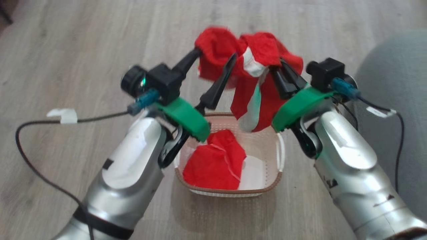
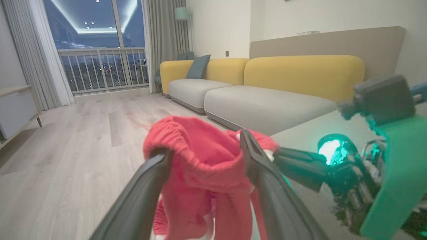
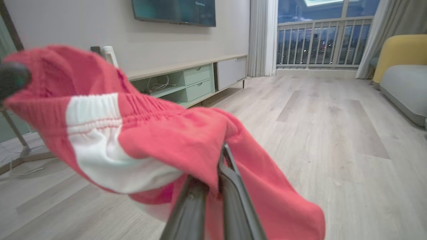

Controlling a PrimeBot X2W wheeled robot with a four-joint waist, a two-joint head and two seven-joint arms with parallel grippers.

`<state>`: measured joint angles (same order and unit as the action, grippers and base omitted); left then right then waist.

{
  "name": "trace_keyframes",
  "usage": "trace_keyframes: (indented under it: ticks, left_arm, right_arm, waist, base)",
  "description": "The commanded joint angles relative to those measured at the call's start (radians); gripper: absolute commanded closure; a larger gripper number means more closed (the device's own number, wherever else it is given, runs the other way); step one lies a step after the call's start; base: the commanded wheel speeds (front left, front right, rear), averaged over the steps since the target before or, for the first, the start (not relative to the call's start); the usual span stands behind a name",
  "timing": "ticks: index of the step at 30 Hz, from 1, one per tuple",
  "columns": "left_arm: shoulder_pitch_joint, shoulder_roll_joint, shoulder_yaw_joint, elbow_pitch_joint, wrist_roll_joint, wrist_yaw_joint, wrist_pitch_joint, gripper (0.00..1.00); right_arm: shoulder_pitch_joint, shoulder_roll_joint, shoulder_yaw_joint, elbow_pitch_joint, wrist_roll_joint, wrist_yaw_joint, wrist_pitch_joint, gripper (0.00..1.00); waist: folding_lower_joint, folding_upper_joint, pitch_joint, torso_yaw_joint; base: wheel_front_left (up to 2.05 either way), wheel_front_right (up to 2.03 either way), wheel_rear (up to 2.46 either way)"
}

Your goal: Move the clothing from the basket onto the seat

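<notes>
Bright red soft-fabric garment with a white stripe (image 1: 258,56) hangs above the far rim of the small cream-white perforated plastic basket (image 1: 267,150). Over it, right gripper (image 1: 278,71) pinches the cloth, fingers pressed together. Beside that, left gripper (image 1: 217,55) is spread wide, fabric at and between its fingertips. Second red garment (image 1: 215,163) lies inside the basket. Large grey upholstered seat (image 1: 393,76) is right of the basket.

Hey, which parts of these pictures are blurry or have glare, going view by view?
Head view: the lifted clothing is slightly smeared by motion, while the basket rim reads sharp. Left wrist view: a teal light flares, and the green bracket beside it is soft. Right wrist view: the clothing near the lens is soft; the floor beyond is clearer.
</notes>
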<state>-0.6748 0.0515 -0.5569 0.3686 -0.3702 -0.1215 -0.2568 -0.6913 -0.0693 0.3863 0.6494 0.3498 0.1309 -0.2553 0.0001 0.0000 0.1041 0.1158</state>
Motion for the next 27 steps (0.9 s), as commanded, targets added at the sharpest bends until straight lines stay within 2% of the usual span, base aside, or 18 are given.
trace_keyframes:
  ticks: [1, 9, 11, 16, 27]
  left_arm:
    - [-0.016, 0.028, 0.025, -0.016, -0.008, -0.006, -0.005, 0.0]
    - [0.023, 0.088, -0.053, -0.007, -0.072, -0.009, -0.005, 0.0]
    - [0.027, 0.094, -0.057, -0.009, -0.079, -0.009, -0.005, 0.0]
    - [0.05, 0.119, -0.061, -0.02, -0.094, -0.009, -0.005, 0.0]
    - [0.098, 0.132, -0.029, -0.06, -0.097, -0.009, -0.005, 0.0]
  right_arm:
    - [0.003, 0.019, -0.019, -0.051, -0.015, 0.0, -0.006, 1.0]
    - [0.035, 0.019, -0.075, -0.113, -0.047, 0.0, -0.006, 1.0]
    - [0.038, 0.019, -0.081, -0.119, -0.048, 0.0, -0.006, 1.0]
    - [0.044, 0.019, -0.088, -0.15, -0.052, 0.0, -0.006, 1.0]
    - [0.069, 0.019, -0.112, -0.196, -0.037, 0.0, -0.006, 1.0]
  waist:
    - [-0.0001, 0.0, -0.004, -0.051]
    - [-0.0001, 0.0, -0.001, -0.193]
    - [-0.0001, 0.0, 0.002, -0.208]
    - [-0.0001, 0.0, 0.008, -0.305]
    - [-0.0001, 0.0, 0.0, -0.513]
  base:
    - [0.0, 0.0, 0.0]
    - [0.0, 0.0, 0.0]
    - [0.0, 0.0, 0.0]
    - [0.0, 0.0, 0.0]
    - [0.0, 0.0, 0.0]
